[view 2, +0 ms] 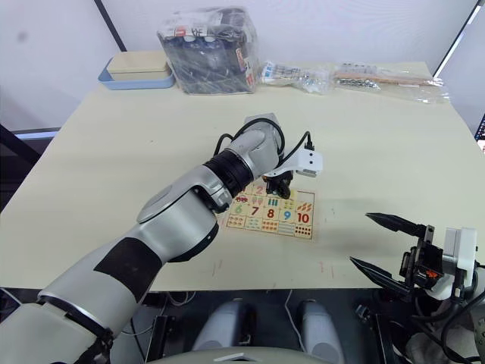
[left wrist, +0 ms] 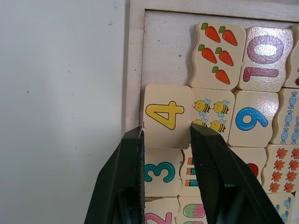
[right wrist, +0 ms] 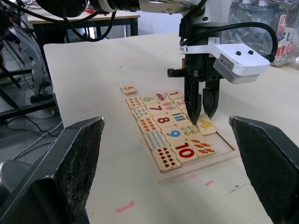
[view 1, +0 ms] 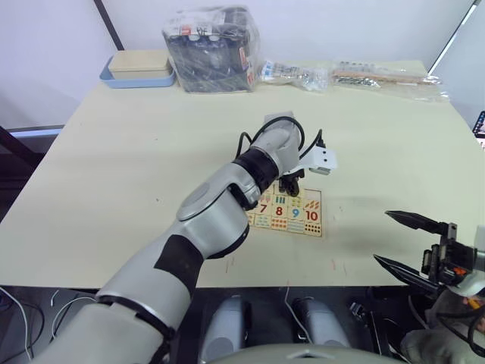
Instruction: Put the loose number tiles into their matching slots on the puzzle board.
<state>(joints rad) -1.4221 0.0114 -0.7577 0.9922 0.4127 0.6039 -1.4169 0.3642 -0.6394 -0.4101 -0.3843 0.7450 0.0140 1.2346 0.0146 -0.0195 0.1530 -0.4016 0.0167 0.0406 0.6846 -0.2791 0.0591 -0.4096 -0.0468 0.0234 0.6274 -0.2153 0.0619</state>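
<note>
A: Where does the puzzle board (right wrist: 219, 151) stand right now?

B: It lies flat on the counter (view 1: 136, 167), and most of its grid is filled. The landmark is the left claw (left wrist: 166, 135), poised straight over the board's top row. Its two fingers pinch the yellow 4 tile (left wrist: 167, 115) by its side edges.

A: Is the 4 seated?

B: I judge not quite. In the left wrist view it overlaps the board's rim a little and sits skewed against the bees tile (left wrist: 211, 112) beside it, so it looks held at its slot, not dropped in. Just past the claw, next to the carrots tile (left wrist: 217, 49), is a bare recess (left wrist: 166, 46), the one empty slot I can be sure of.

A: What is already in?

B: On the near side of the claw the 3 tile (left wrist: 161, 171) and, partly cut off, a pink 2 lie in the same row. The right wrist view shows a 1 at that row's end.

A: And what is left?

B: One loose tile, the 5 tile (right wrist: 128, 89), lies on the counter off the board's left end, well apart from the left claw. By my reckoning it belongs in the bare recess.

A: The other arm?

B: The right claw (view 1: 402, 241) is spread and empty over the counter, near its front right corner, well apart from the board.
</note>
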